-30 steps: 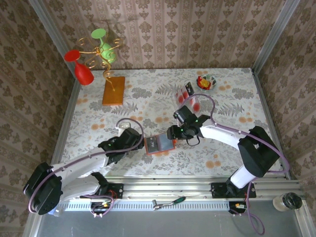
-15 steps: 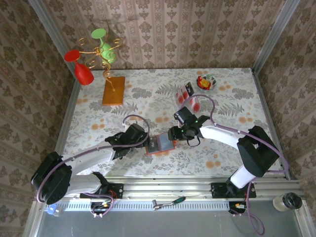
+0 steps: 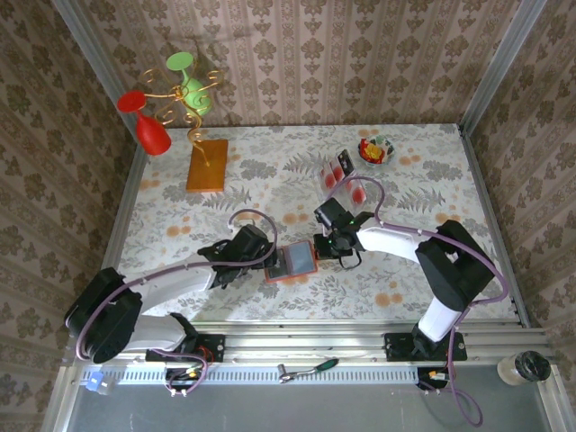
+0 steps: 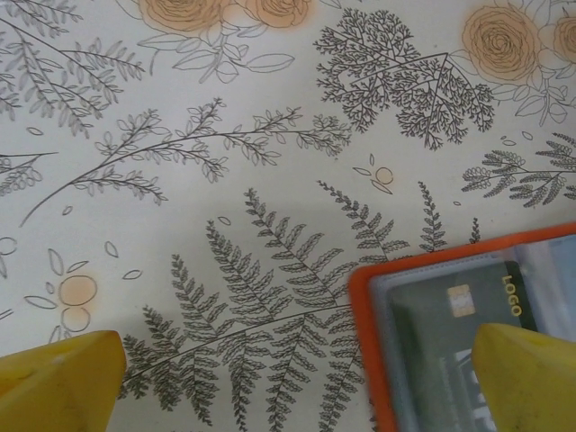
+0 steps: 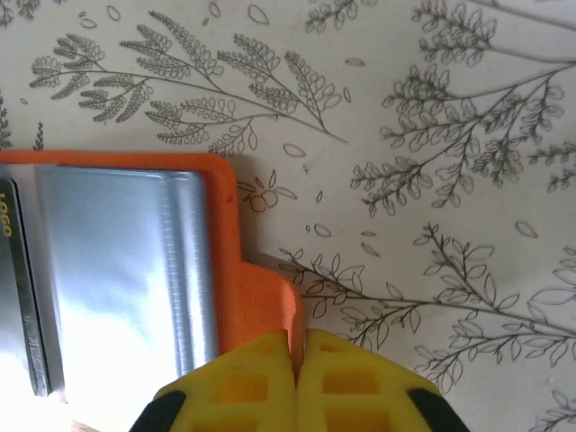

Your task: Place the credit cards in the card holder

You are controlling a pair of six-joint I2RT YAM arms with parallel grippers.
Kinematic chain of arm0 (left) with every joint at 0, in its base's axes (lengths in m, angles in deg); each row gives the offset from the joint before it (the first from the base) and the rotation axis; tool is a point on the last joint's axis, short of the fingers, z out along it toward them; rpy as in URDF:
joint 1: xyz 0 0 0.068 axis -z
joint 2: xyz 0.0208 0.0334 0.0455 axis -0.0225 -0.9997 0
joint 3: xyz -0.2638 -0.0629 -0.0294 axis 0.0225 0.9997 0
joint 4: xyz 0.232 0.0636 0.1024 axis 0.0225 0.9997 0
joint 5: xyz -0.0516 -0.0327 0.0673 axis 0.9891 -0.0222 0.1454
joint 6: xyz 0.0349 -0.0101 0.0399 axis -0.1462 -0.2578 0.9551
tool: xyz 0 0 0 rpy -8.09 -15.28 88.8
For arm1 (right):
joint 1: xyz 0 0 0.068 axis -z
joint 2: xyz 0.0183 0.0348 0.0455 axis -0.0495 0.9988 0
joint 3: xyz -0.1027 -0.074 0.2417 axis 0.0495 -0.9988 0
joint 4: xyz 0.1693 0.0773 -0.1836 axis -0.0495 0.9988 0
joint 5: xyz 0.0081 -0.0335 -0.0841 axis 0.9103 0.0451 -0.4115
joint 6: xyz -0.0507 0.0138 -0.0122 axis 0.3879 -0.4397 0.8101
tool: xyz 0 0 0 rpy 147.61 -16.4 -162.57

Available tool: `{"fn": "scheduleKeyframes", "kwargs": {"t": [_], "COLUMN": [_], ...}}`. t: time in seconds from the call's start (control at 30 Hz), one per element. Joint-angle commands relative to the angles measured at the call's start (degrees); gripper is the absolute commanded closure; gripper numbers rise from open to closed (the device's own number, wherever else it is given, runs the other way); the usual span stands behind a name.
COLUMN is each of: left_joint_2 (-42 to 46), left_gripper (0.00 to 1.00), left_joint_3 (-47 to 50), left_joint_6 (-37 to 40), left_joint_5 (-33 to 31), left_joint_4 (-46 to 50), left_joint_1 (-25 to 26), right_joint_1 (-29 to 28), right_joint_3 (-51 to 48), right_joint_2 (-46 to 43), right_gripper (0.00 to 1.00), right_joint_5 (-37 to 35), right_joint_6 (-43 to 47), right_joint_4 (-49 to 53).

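Note:
The orange-red card holder (image 3: 290,263) lies open on the flowered cloth between the two arms, grey-blue inside up. A dark card (image 4: 450,315) with a chip and the word LOGO sits in its pocket. My right gripper (image 5: 295,360) is shut on the holder's orange tab (image 5: 265,301) at its right edge, and is seen from above as the right gripper (image 3: 318,249). My left gripper (image 4: 292,382) is open wide at the holder's left edge, one yellow fingertip (image 4: 526,378) over the holder, the other on the cloth. Pale credit cards (image 3: 339,169) with red marks stand behind the right arm.
An orange-brown board (image 3: 207,165) with a gold wire stand bearing red and green glasses sits at the back left. A small bowl (image 3: 375,150) of coloured things is at the back right. Metal rails edge the table on both sides.
My left gripper has moved right, up to the holder's left edge. The right gripper has come down and shut on the tab, and its arm has bent in a little closer.

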Motion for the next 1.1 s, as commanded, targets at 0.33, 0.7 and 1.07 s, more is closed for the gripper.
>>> {"fn": "scheduleKeyframes", "kwargs": {"t": [0.33,0.7,1.07], "left_joint_2": [-6.58,-8.73,-9.75], "left_gripper": [0.00,0.00,0.00], "left_joint_3": [-3.52,-3.46,-2.28], "left_joint_6": [1.21,0.10,-2.80], "left_joint_5": [4.66,5.55,7.45], "left_joint_4": [-7.93,-11.02,-15.95], "left_joint_1": [0.39,1.26,1.27], "right_joint_1": [2.58,1.94,-1.32], "right_joint_3": [-3.43,-5.53,-4.66], "right_joint_2": [-1.84,-7.15,-0.63], "right_gripper": [0.87,0.56,0.54], "right_joint_5": [0.32,1.77,-2.49], "right_joint_6": [0.40,-1.25,-1.48], "right_joint_4": [-1.03,-1.36,-1.27]}}
